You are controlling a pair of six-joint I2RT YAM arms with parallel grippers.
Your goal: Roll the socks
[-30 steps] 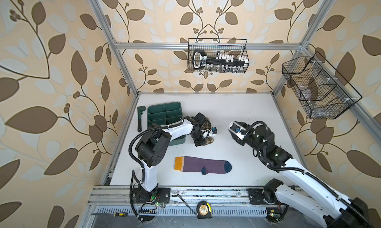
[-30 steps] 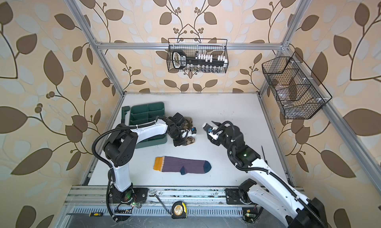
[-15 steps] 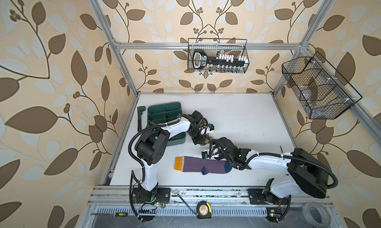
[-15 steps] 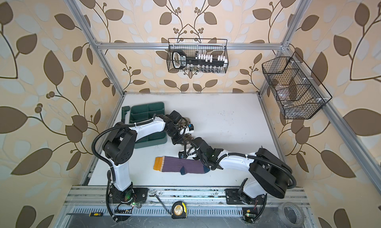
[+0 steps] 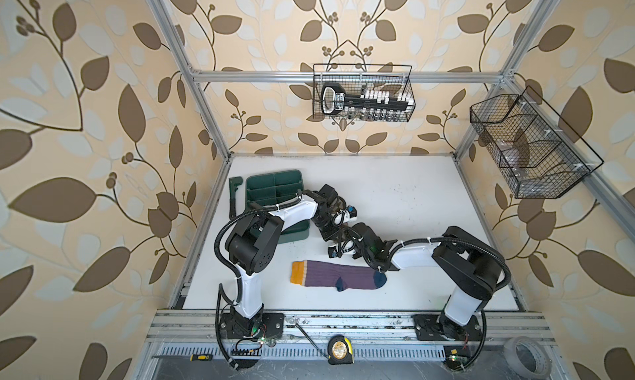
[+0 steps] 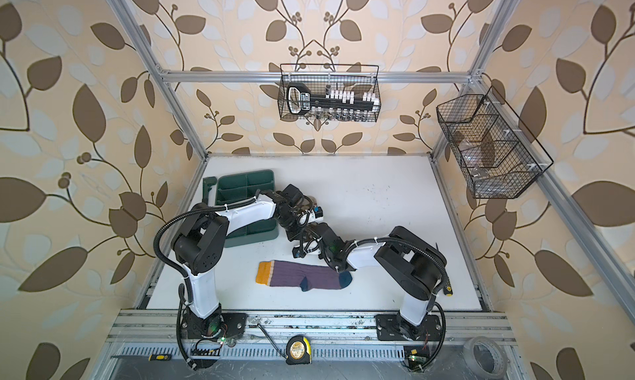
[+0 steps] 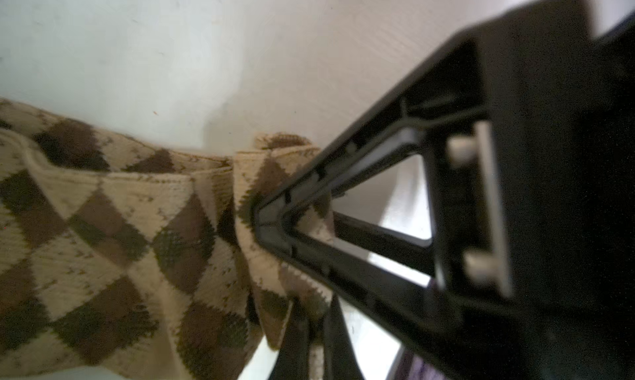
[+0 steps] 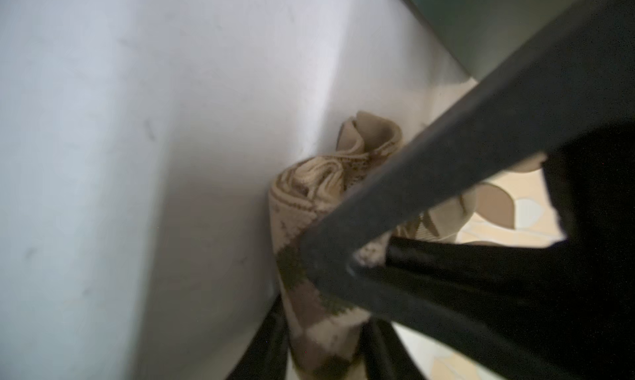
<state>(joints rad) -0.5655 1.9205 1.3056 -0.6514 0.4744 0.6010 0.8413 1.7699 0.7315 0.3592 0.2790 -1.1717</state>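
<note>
K: Just right of the dark green divided plastic tray (image 5: pixel 275 173), on the white bench (image 5: pixel 412 196), both arms meet over one spot. What lies there?

M: The beige knit sock with brown argyle diamonds (image 7: pixel 120 241). In both top views the two wrists cover nearly all of it, so the wrist views carry the detail.

K: State of the left end effector (image 7: pixel 285 278)?

M: Pressed together on a fold of the argyle sock. The knit bunches at the fingertips and the rest of the sock spreads away from them. I cannot tell whether that part rests on the bench or hangs clear of it.

K: And the right end effector (image 8: pixel 319 292)?

M: Closed onto the same sock, at a rolled end. A coil of beige fabric sticks out past the fingers, with patterned knit squeezed between them. A strip of the tray's wall shows behind.

K: The second sock?

M: The purple ribbed knit sock (image 5: pixel 338 275), with mustard cuff and navy heel and toe, lies flat and unrolled. It is to the front and right of the tray, closer to the front rail. The cuff points toward the tray's side and the toe away from it. Neither end effector touches it. The right forearm crosses above the toe.

K: Anything else?

M: A dark green wrench-shaped tool (image 5: pixel 234 196) lies just beside the tray's left wall.
</note>
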